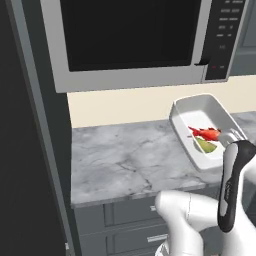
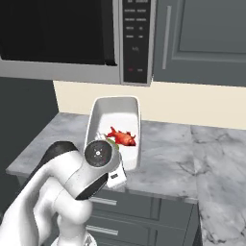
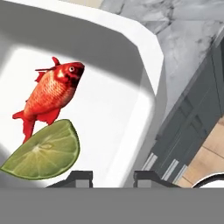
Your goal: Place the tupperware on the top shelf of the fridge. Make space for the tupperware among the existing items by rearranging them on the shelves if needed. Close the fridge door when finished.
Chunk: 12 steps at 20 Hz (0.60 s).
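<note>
Tupperware sat on the marble tabletop below the microwave, near the front edge, with a red fish and a lime wedge inside. The pincer was closed on the tub's near wall, one fingertip inside and one outside the rim, as the hand view showed. The grip looked to be at one corner of a long tub, so the far end would likely sag or swing when raised. To do this step well, the lift should go straight up and slowly, keeping the tub level so the food stays in, and clear the microwave's underside before turning toward the fridge at the left.
</note>
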Motion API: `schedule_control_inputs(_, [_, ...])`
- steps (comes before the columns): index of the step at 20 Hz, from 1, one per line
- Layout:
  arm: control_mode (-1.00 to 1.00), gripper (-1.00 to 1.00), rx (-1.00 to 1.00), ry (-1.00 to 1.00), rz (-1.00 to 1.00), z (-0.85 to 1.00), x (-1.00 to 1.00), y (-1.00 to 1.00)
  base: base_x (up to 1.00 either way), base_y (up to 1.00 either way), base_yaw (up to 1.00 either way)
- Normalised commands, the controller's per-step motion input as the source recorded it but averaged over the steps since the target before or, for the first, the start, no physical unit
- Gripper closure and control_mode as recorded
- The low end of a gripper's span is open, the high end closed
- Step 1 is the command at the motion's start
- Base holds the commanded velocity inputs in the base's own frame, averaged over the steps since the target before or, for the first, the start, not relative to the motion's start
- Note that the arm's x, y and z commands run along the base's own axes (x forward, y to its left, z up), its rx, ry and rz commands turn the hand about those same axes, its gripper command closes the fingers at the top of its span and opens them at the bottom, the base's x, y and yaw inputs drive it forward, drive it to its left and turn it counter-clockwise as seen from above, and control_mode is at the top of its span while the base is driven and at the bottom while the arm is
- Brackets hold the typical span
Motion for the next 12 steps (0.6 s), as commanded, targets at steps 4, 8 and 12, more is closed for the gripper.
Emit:
schedule_control_inputs(4, [-1.00, 1.00, 0.00, 0.08, 0.00, 0.88, -0.50, 0.46, 0.00, 0.00, 0.00])
schedule_control_inputs(8, [-1.00, 1.00, 0.00, 0.14, 0.00, 0.77, -0.33, 0.49, 0.00, 0.00, 0.00])
schedule_control_inputs(12, [-1.00, 1.00, 0.00, 0.05, 0.01, 0.53, -0.30, 0.30, 0.00, 0.00, 0.00])
